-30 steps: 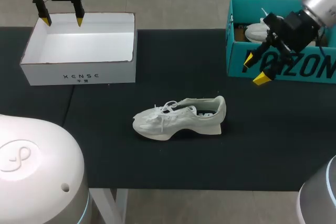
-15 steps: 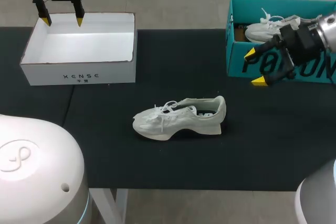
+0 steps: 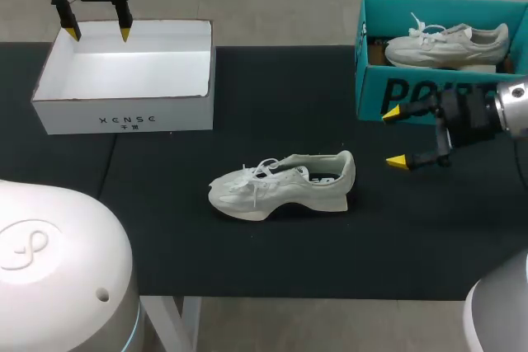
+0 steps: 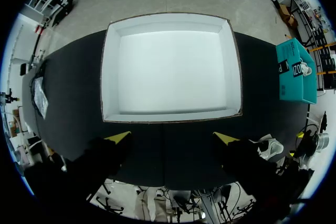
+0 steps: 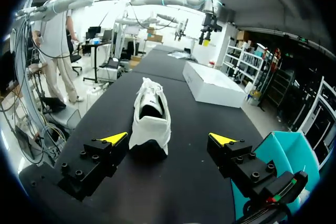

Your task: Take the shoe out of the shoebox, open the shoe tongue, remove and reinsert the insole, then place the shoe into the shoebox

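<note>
A pale white shoe [image 3: 283, 185] stands on its sole on the black table, toe to the left; in the right wrist view the shoe [image 5: 150, 115] sits heel-first just ahead of the gripper. My right gripper [image 3: 398, 136] [image 5: 168, 139] hovers open to the shoe's right, in front of the teal shoebox [image 3: 388, 96], which holds a second white shoe [image 3: 445, 43]. My left gripper [image 3: 97, 34] [image 4: 172, 138] hangs open above the near rim of the empty white box [image 3: 124, 109] [image 4: 170, 66], holding nothing.
The white box stands at the table's back left, the teal shoebox [image 5: 278, 161] at the back right. Black tabletop [image 3: 272, 269] surrounds the shoe.
My right gripper has swung down from in front of the teal shoebox and turned to point left toward the shoe's heel. The left arm and the shoe have not moved.
</note>
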Motion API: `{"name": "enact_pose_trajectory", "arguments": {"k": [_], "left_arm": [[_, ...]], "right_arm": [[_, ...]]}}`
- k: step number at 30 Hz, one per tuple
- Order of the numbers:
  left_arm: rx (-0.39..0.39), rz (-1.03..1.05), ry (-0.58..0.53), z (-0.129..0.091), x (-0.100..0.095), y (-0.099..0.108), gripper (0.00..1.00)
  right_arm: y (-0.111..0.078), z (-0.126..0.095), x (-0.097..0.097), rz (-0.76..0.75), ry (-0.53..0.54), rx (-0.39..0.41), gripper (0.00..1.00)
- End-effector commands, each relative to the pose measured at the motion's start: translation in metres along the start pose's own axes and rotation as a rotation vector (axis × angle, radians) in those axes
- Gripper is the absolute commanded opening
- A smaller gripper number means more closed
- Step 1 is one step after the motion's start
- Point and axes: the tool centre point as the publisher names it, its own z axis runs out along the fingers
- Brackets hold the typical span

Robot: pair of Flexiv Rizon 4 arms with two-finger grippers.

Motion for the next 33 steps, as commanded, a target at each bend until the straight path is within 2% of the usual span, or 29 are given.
{"name": "enact_pose_trajectory", "arguments": {"k": [1,6,20,33], "left_arm": [[0.0,0.0,-0.001,0.0,0.0,0.0,1.0],[0.0,0.0,-0.001,0.0,0.0,0.0,1.0],[0.0,0.0,-0.001,0.0,0.0,0.0,1.0],[0.0,0.0,-0.001,0.0,0.0,0.0,1.0]], "right_arm": [[-0.003,0.01,0.0,0.01,0.014,0.056,1.0],[-0.018,0.021,0.003,0.013,0.055,0.118,1.0],[-0.051,0.062,0.018,0.124,0.12,0.113,1.0],[-0.049,0.094,0.033,0.218,0.161,0.079,1.0]]}}
